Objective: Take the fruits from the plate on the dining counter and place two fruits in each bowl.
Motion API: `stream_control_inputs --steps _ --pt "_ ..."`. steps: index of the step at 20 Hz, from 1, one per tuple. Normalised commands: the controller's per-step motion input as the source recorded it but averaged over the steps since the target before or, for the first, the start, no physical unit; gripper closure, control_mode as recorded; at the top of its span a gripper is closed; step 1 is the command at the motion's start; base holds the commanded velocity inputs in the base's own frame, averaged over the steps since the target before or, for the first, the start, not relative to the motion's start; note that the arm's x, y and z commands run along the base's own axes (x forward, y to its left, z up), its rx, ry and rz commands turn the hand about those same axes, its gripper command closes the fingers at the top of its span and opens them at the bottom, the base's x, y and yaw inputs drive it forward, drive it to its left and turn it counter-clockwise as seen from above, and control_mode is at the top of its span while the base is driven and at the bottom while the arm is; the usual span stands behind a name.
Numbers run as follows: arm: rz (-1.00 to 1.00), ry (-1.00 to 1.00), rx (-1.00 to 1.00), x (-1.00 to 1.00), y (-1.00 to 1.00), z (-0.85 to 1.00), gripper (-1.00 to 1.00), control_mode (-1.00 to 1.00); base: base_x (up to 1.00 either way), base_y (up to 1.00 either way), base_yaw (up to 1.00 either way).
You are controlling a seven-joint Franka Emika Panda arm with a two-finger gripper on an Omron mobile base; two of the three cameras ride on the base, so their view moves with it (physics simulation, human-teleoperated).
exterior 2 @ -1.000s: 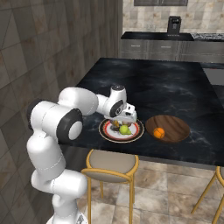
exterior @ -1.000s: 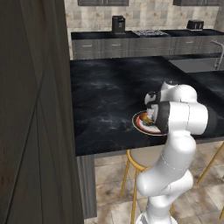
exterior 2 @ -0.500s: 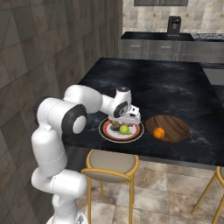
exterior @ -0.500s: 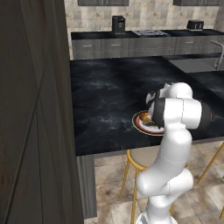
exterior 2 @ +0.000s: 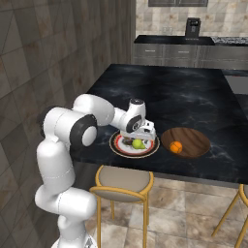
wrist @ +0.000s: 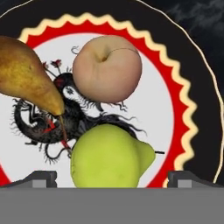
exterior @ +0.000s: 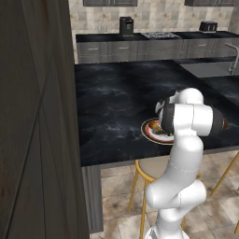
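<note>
Hand view had the green fruit (wrist: 111, 156) centred between wide-open, empty jaws, on the plate (wrist: 175, 109), stem end pointing right

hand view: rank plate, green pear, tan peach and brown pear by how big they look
1. plate, far the largest.
2. green pear and tan peach look alike; the pear is nearer the camera, so unsure.
3. brown pear, cut off by the edge, so unsure.

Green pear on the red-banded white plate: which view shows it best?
The hand view: the green pear sits large and mostly unobstructed between the open jaws. The right base view shows it small, beside the gripper. In the left base view the arm hides it.
</note>
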Motion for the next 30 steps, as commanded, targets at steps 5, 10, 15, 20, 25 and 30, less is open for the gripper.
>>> stream_control_inputs --steps 5,10,15,20,25,30 --pt "0.0 0.0 0.0 0.0 0.0 -0.13 -1.0 -1.0 0.0 0.0 0.0" --pt "0.0 0.0 0.0 0.0 0.0 -0.15 -1.0 -1.0 0.0 0.0 0.0" --pt "0.0 0.0 0.0 0.0 0.0 -0.09 1.0 -1.0 0.0 0.0 0.0" --pt "0.0 0.0 0.0 0.0 0.0 0.0 1.0 -1.0 0.0 0.0 0.0" --pt "0.0 -0.05 0.0 -0.13 -0.07 0.18 1.0 -1.0 0.0 0.0 0.0" --pt "0.0 -0.09 0.0 -0.33 0.0 0.6 1.0 -1.0 0.0 0.0 0.0"
